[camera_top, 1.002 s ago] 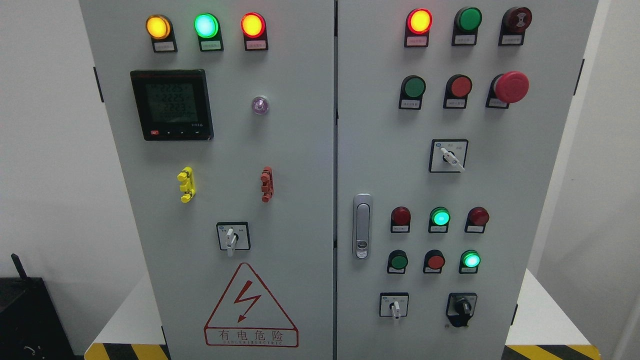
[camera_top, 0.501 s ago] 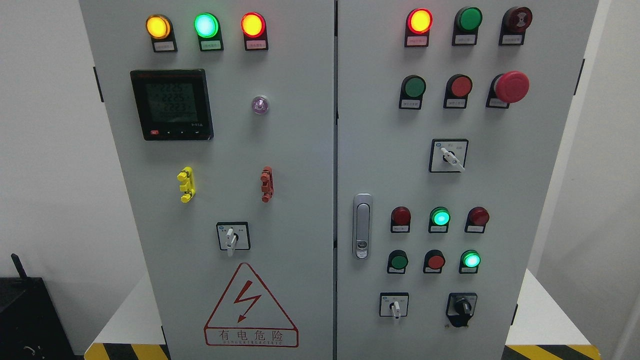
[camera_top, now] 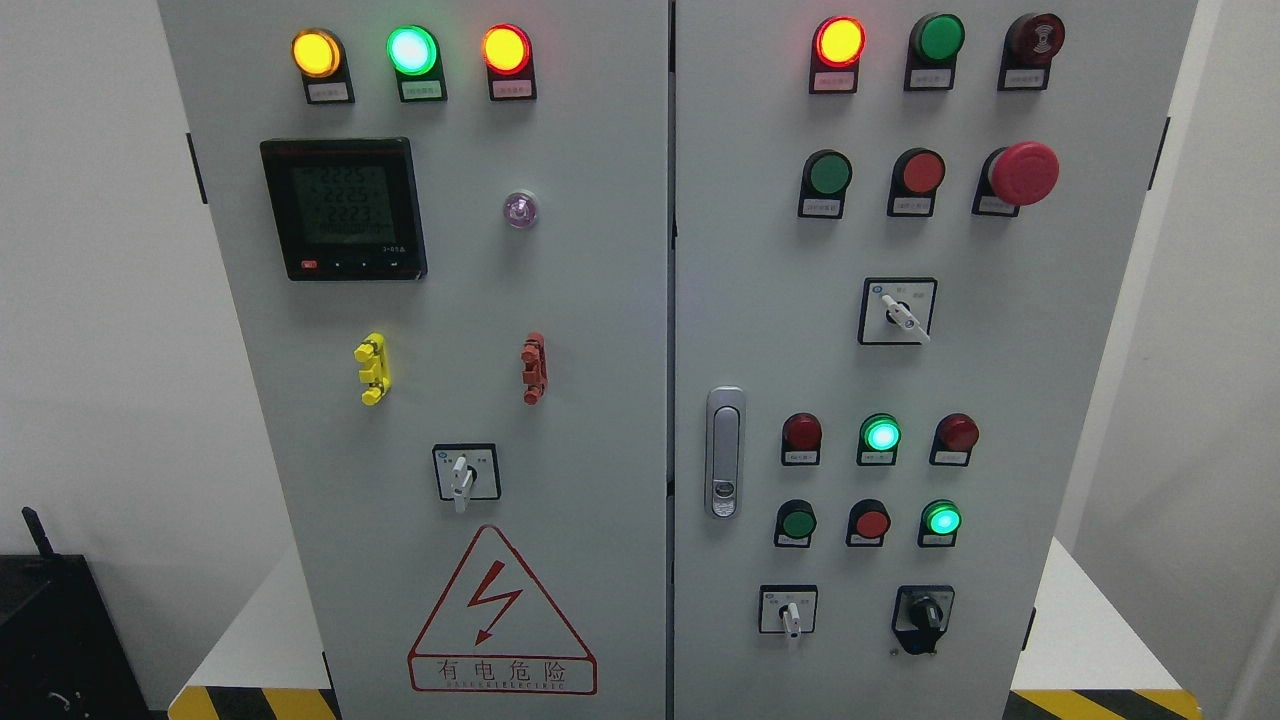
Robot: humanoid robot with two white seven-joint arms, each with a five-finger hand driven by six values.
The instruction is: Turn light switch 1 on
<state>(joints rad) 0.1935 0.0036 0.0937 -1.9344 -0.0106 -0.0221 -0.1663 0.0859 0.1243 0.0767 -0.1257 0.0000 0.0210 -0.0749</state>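
Grey two-door electrical cabinet, seen head-on, filling the middle of the frame.

Left door, top row: amber lamp, green lamp and red lamp, all lit. Below, a digital meter with lit display; a small violet indicator to its right. Mid-door: yellow clip and red clip, well apart. Lower down: left-door selector, white handle pointing down, just above a red warning triangle.

Right door, top row: lit red pilot light, unlit green button, dark red buzzer. Second row ending in a red mushroom stop button. At centre: upper selector, handle turned toward the lower right. Near the door's left edge: silver door latch. To the right of the latch, two rows of small lamps and buttons, two glowing green. Bottom row: lower selector, handle down, and a black rotary knob.

Light switch 1: on this panel, but labels too small to read, so not identifiable among the controls.

White table with hazard striping under the cabinet.

Neither hand in frame; state of the fingers not possible to tell.
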